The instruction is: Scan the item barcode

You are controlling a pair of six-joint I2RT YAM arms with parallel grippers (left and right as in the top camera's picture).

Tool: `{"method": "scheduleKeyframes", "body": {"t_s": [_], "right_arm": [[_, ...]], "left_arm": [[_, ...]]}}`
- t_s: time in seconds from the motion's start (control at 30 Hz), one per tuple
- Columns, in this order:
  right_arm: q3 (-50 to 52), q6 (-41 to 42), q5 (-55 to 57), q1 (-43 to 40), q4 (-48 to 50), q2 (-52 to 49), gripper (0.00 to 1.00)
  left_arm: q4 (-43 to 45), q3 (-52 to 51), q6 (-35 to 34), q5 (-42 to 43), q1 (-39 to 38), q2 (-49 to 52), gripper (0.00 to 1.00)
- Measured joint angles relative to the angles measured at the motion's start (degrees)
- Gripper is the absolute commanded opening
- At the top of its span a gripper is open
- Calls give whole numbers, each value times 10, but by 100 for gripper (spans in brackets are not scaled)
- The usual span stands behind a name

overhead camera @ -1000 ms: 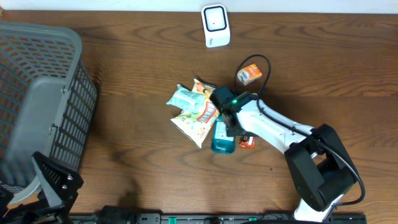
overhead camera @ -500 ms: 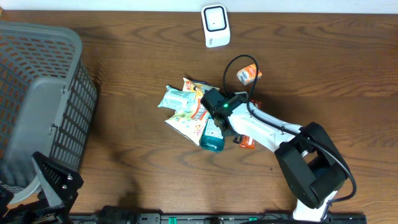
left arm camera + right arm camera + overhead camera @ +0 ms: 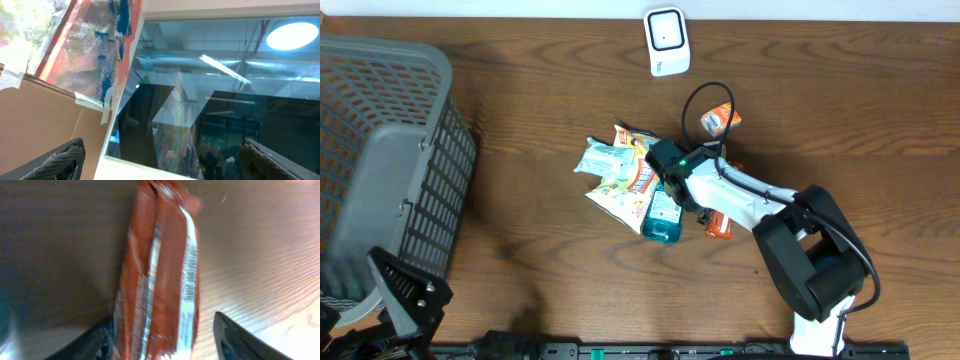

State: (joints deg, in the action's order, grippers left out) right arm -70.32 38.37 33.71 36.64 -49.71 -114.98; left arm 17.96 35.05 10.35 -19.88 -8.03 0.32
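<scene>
An orange snack bar (image 3: 160, 280) with a white barcode strip lies on the wooden table, seen lengthwise in the right wrist view. My right gripper (image 3: 167, 345) straddles its near end: the left finger touches the wrapper, while a gap still shows between the bar and the right finger (image 3: 240, 340). From overhead the bar (image 3: 718, 225) pokes out beside the right arm (image 3: 695, 190). The white scanner (image 3: 667, 42) stands at the table's far edge. My left gripper (image 3: 160, 160) is open, pointing up at a window and ceiling, nothing between its fingers.
A pile of snack packets (image 3: 620, 175) and a teal bottle (image 3: 662, 220) lie just left of the right arm. A small orange box (image 3: 720, 121) sits behind it under a cable loop. A grey mesh basket (image 3: 380, 160) fills the left side.
The right arm swung left, nudging the packets and teal bottle leftward. Its jaws have narrowed around the orange bar. The left gripper has not moved.
</scene>
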Motion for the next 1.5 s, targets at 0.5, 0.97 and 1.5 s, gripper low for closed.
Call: {"method": "scheduleKeyframes", "body": {"t_s": [0.5, 0.97, 1.5], "right_arm": [[-7, 24, 88, -4, -55, -63, 11], [-108, -121, -44, -9, -36, -76, 1], [-173, -185, -77, 67, -158, -82, 99]], "left_arm": [[1, 0, 0, 0, 0, 0, 98], [1, 0, 0, 0, 0, 0, 98], [1, 0, 0, 0, 0, 0, 98]]}}
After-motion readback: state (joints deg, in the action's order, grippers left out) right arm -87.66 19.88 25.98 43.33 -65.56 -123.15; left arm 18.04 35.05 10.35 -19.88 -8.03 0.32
